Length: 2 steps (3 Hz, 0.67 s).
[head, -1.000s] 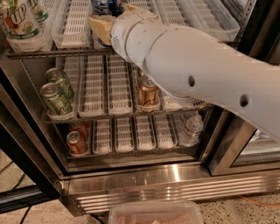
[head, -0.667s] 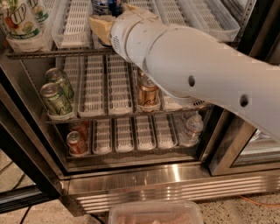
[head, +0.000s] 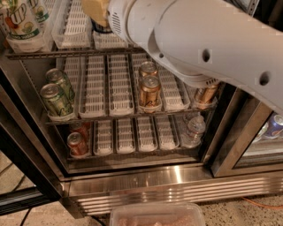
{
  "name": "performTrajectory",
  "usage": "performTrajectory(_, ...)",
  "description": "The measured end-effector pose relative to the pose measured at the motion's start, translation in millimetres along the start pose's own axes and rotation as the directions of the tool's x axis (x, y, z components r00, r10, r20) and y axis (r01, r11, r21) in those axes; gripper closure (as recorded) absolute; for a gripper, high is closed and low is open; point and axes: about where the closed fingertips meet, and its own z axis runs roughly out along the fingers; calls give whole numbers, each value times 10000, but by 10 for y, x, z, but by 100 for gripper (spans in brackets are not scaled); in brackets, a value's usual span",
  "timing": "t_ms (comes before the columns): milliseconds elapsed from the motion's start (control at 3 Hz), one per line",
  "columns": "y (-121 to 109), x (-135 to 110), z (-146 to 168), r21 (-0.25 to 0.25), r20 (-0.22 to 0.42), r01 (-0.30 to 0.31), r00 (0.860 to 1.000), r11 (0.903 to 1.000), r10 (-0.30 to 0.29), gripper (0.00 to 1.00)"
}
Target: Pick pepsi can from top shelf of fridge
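The gripper (head: pixel 95 10) is at the top edge of the view, over the top shelf (head: pixel 78 24) of the fridge (head: pixel 177 185), and is partly cut off. It is clenched. Just below it, only a dark sliver of the pepsi can (head: pixel 102 28) shows on that shelf. The white arm (head: pixel 199 39) hides the shelf's right side. Gold cans (head: pixel 149 90) stand on the rack below.

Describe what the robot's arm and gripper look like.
The arm is a thick, smooth white shell with rounded joints, small dark round holes and a slotted vent near the wrist. The gripper, at the top edge over the top shelf, looks pale tan.
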Motion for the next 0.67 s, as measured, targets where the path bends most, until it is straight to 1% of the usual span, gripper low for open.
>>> performTrajectory(333,-21,-71,-60,-38,27,54,10000,10000,-54,100)
performTrajectory(667,-1,-46,-206,7,-136,114,9998,9999,-113,100)
